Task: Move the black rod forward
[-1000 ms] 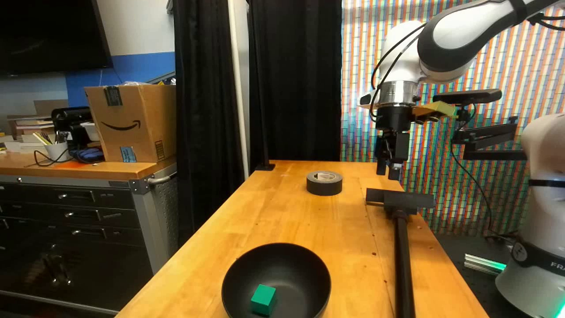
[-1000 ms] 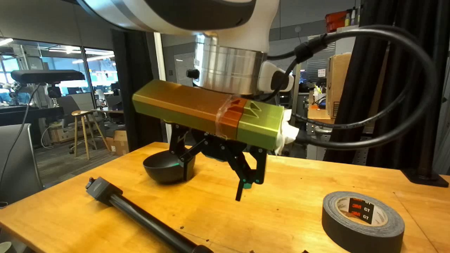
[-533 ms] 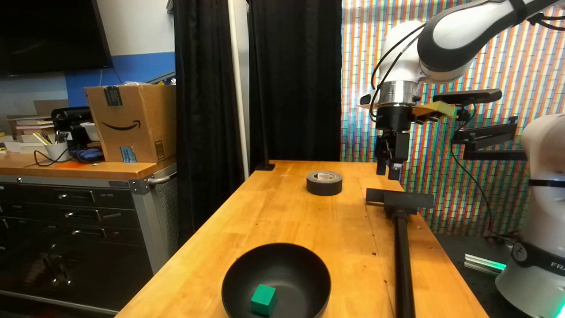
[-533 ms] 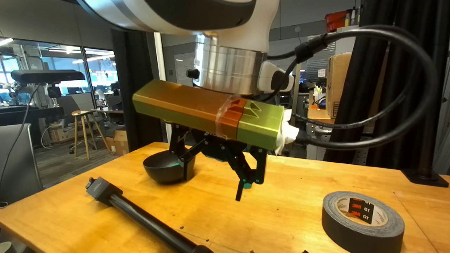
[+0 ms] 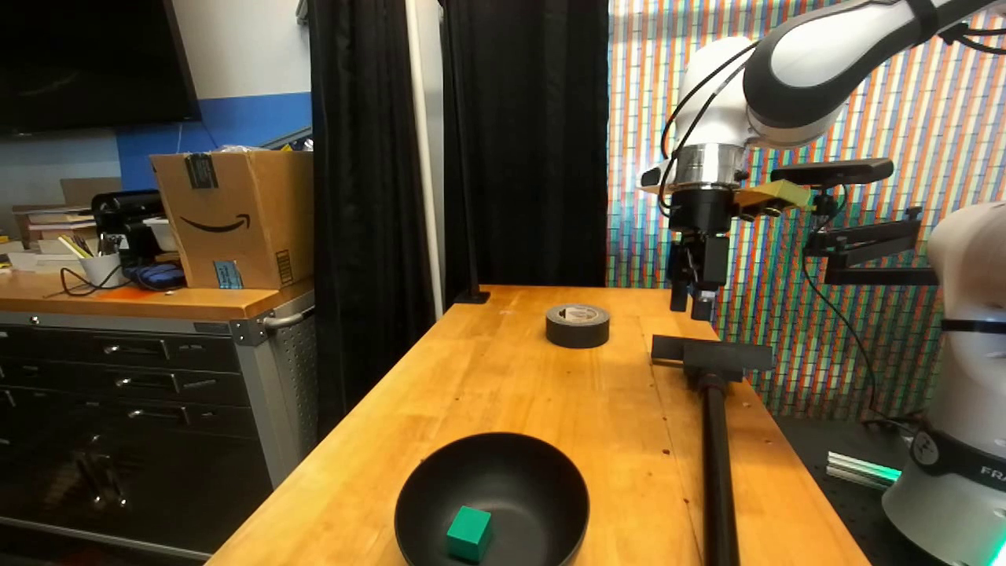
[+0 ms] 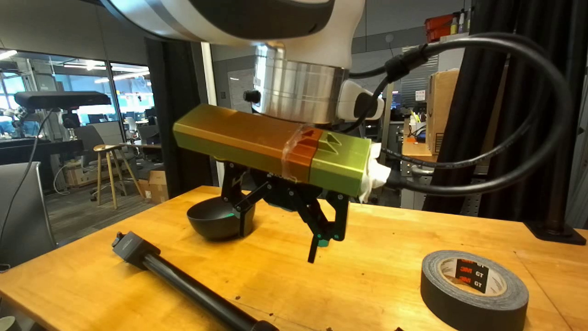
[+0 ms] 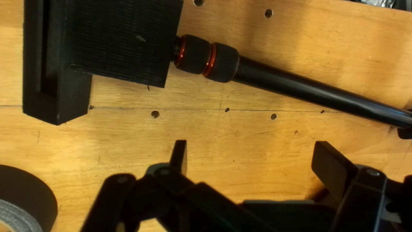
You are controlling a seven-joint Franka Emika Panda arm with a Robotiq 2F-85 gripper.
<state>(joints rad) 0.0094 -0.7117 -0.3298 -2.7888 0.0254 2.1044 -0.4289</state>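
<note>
The black rod lies along the table, with its crosspiece at the end farther from the bowl. In the other exterior view, the rod runs from a black end block out past the bottom edge. In the wrist view, the rod slants across the top with the wide black crosspiece at upper left. My gripper is open and empty above the table. In the wrist view, the gripper shows its fingers wide apart, with bare wood between them and the rod beyond the fingertips.
A black bowl with a green cube inside stands on the table. A roll of grey tape lies on the table and shows at lower left in the wrist view. A black post base stands at the table's edge.
</note>
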